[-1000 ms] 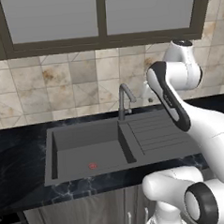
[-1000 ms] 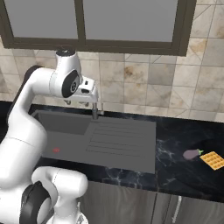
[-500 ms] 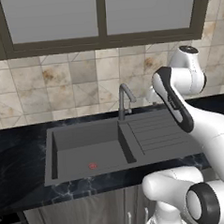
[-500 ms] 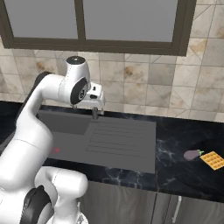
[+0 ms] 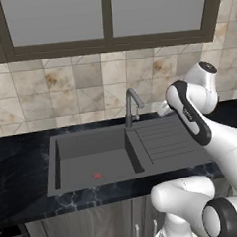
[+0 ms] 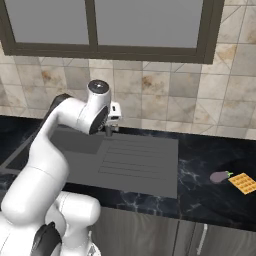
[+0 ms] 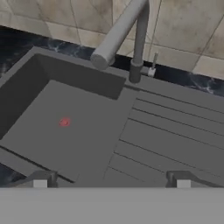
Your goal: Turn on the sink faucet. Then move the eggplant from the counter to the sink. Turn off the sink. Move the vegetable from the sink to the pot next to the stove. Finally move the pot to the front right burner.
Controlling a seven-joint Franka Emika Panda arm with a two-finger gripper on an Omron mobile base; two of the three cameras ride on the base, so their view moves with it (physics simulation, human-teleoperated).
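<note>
The dark grey sink faucet (image 7: 139, 39) stands behind the sink (image 7: 26, 87), its spout angled over the basin with the red drain mark and its small lever (image 7: 154, 61) at the stem's right. My gripper (image 7: 109, 181) hangs open and empty above the ribbed drainboard (image 7: 175, 131), a little in front of the faucet. In the right base view the gripper (image 6: 108, 131) is just right of the faucet base. The purple eggplant (image 6: 220, 176) lies on the black counter (image 6: 210, 200), well right of the sink (image 6: 140, 160). The pot and stove are out of view.
A yellow waffle-patterned square (image 6: 243, 183) lies on the counter just right of the eggplant. A tiled wall and a dark-framed window (image 5: 107, 22) rise behind the faucet (image 5: 132, 107). The basin (image 5: 93, 159) holds nothing.
The hand has drawn slightly right and down from the faucet's stem, the arm's elbow has swung right, and the jaws have spread a little wider.
</note>
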